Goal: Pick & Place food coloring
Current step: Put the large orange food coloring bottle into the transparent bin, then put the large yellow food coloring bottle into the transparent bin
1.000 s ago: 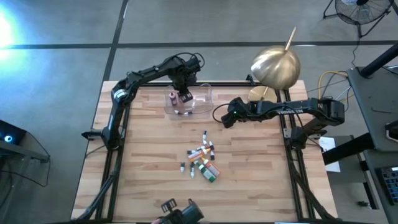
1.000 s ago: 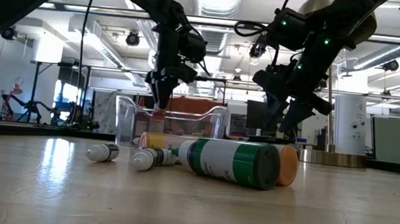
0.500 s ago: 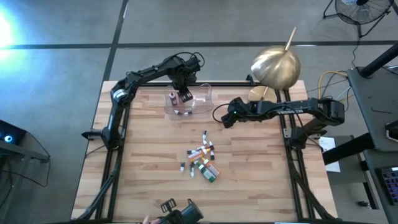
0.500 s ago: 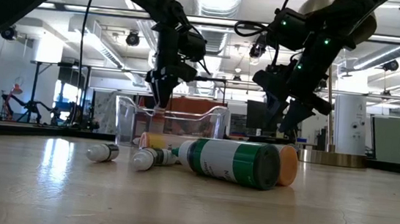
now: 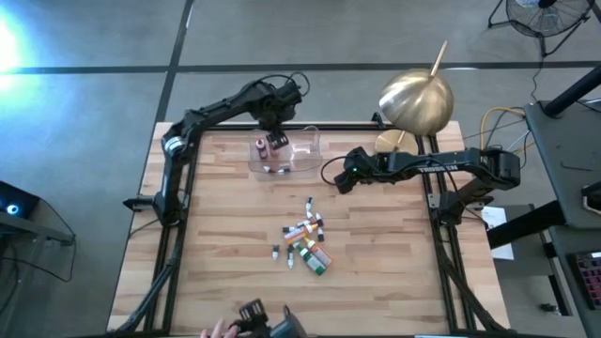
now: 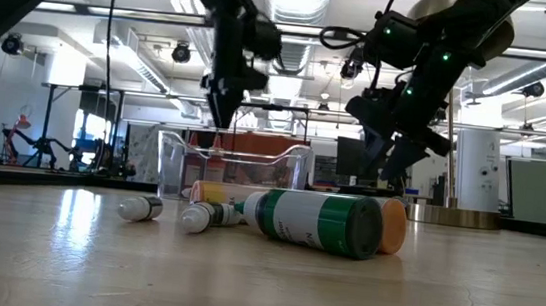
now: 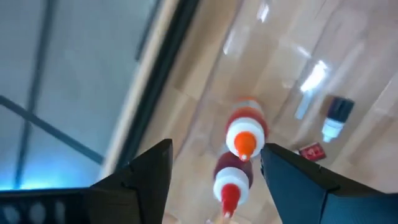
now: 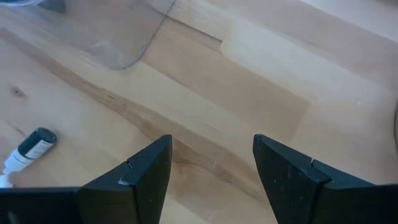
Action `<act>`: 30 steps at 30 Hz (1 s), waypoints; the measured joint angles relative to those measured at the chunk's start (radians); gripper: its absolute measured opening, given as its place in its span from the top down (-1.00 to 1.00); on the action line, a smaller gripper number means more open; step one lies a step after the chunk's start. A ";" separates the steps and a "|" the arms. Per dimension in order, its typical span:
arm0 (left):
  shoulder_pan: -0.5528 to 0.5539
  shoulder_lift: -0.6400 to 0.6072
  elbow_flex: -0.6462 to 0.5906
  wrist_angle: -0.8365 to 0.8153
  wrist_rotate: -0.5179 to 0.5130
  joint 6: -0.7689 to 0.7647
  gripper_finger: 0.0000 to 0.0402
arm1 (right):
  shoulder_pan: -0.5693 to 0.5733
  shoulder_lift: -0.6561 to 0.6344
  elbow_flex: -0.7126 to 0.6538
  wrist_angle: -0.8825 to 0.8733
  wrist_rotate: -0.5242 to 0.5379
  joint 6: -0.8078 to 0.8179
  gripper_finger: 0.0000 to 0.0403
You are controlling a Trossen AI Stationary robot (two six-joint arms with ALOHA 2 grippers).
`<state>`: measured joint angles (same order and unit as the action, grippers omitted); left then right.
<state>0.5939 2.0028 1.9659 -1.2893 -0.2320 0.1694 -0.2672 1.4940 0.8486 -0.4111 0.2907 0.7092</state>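
The food coloring bottles lie in a loose pile [image 5: 305, 242] on their sides at mid-table; the nearest, green and white [image 6: 312, 220], fills the low view. A clear tray [image 5: 285, 150] near the far edge holds two upright bottles, one orange-capped [image 7: 244, 134] and one red-capped [image 7: 231, 180], and a dark one on its side [image 7: 336, 118]. My left gripper [image 5: 273, 108] hangs open and empty above the tray's far side [image 6: 220, 118], with the two upright bottles below its fingers [image 7: 214, 180]. My right gripper [image 5: 340, 176] is open and empty, right of the tray [image 8: 211, 168].
A brass bowl with a stick [image 5: 416, 99] stands at the far right corner. One dark bottle with a white cap [image 8: 28, 152] lies on the wood near the right gripper. Bare wood stretches along the left, right and near sides of the pile. A person's hand [image 5: 218, 329] shows at the near edge.
My left gripper has risen from the tray and drawn back toward the table's far edge. The bottles in the tray stand where they stood. My right arm has kept still.
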 joint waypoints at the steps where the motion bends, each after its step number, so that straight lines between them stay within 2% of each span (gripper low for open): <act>1: -0.007 -0.020 0.005 0.007 -0.003 0.010 -0.08 | 0.000 0.000 0.000 0.001 0.000 -0.016 -0.09; 5: -0.050 -0.122 0.010 0.018 0.013 0.042 -0.09 | 0.000 0.000 0.000 0.004 -0.009 -0.094 -0.09; 7: -0.071 -0.174 0.009 0.017 0.071 0.060 -0.09 | 0.000 0.000 0.000 0.006 -0.028 -0.152 -0.09; 11: -0.113 -0.258 -0.016 0.035 0.224 0.068 -0.09 | 0.001 0.000 0.000 0.007 -0.136 -0.321 -0.09; 13: -0.135 -0.302 -0.046 0.048 0.259 0.048 -0.09 | 0.005 0.000 0.000 0.007 -0.219 -0.438 -0.09; 16: -0.173 -0.363 -0.107 0.055 0.264 0.001 -0.09 | 0.029 0.000 0.000 0.007 -0.339 -0.617 -0.09; 18: -0.197 -0.403 -0.160 0.063 0.257 -0.051 -0.09 | 0.055 0.000 0.000 0.007 -0.382 -0.683 -0.09; 24: -0.293 -0.533 -0.348 0.101 0.239 -0.215 -0.09 | 0.139 0.022 -0.001 0.072 -0.396 -0.653 -0.09; 27: -0.354 -0.619 -0.466 0.159 0.202 -0.295 -0.09 | 0.197 0.058 0.003 0.170 -0.397 -0.687 -0.09; 30: -0.408 -0.708 -0.578 0.233 0.186 -0.374 -0.09 | 0.252 0.109 0.041 0.184 -0.394 -0.735 -0.09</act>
<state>0.1861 1.2946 1.3877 -1.0568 -0.0461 -0.2049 -0.0152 1.6034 0.8897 -0.2276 -0.1034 -0.0260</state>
